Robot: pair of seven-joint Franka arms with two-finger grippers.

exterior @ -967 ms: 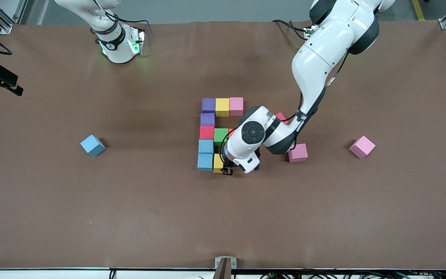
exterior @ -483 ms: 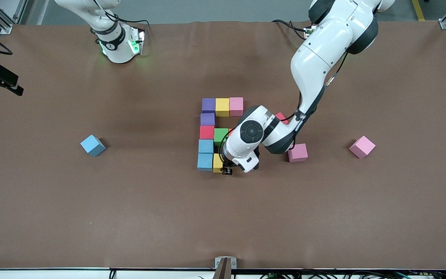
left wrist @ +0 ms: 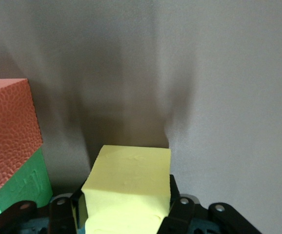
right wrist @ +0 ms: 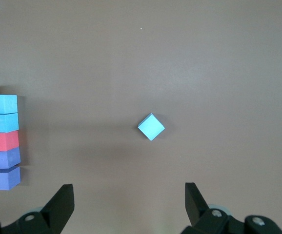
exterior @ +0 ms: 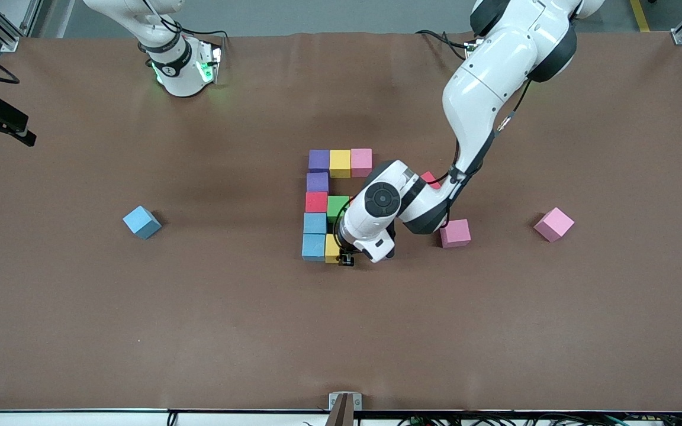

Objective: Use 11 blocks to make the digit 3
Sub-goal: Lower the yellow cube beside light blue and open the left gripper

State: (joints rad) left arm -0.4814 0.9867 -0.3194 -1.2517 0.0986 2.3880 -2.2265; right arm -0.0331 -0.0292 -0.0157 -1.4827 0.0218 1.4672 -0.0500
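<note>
My left claw is low at the digit 3 in the middle of the desk, its fingers closed against two faces of the yellow block; that block sits touching the blue corner block in the bar nearest the front edge, and I judge I am seating the second cube of that bar; to do it well I would keep the yellow faces flush with the blue neighbour, press it flat on the desk, part the fingers only a little so they do not nudge the green block or the red-orange block just beside, then rise straight up; my right claw waits wide open and empty high over the stray light-blue block toward the right arm's end; two loose pink blocks lie toward the left arm's end, either apt for the last gap.
</note>
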